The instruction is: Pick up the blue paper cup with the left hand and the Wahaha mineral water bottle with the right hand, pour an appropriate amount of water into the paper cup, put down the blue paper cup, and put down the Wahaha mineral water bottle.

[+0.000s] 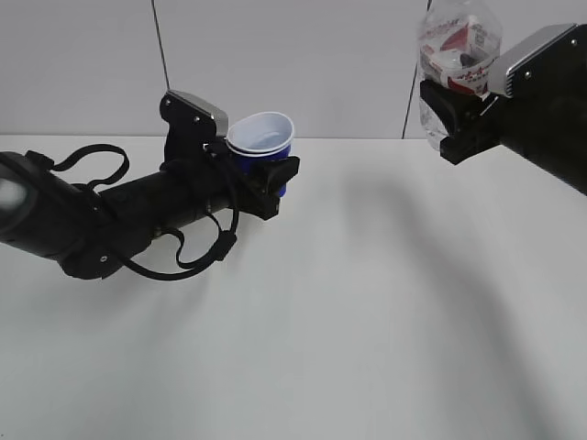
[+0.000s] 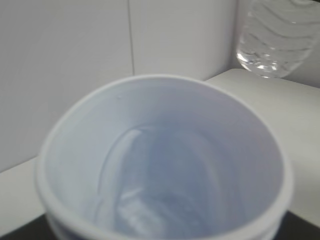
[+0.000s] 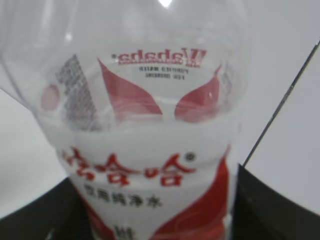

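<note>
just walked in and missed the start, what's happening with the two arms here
The left gripper holds a blue paper cup up off the white table, its open mouth facing up. The right gripper holds a clear water bottle with a red-and-white label high at the right, well apart from the cup. No pouring is happening at this moment.

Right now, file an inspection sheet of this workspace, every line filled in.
Surface: white table, bare, shadows only.
Job's things: blue paper cup held above the table, upright, inside white; water level unclear. Wahaha mineral water bottle held high at right, label showing, apart from the cup.
Clutter: nothing seen.
End effectors: left end effector shut on the cup; right end effector shut on the bottle.
Cables: black cable looping under the left arm.
Surroundings: white panelled wall behind.
</note>
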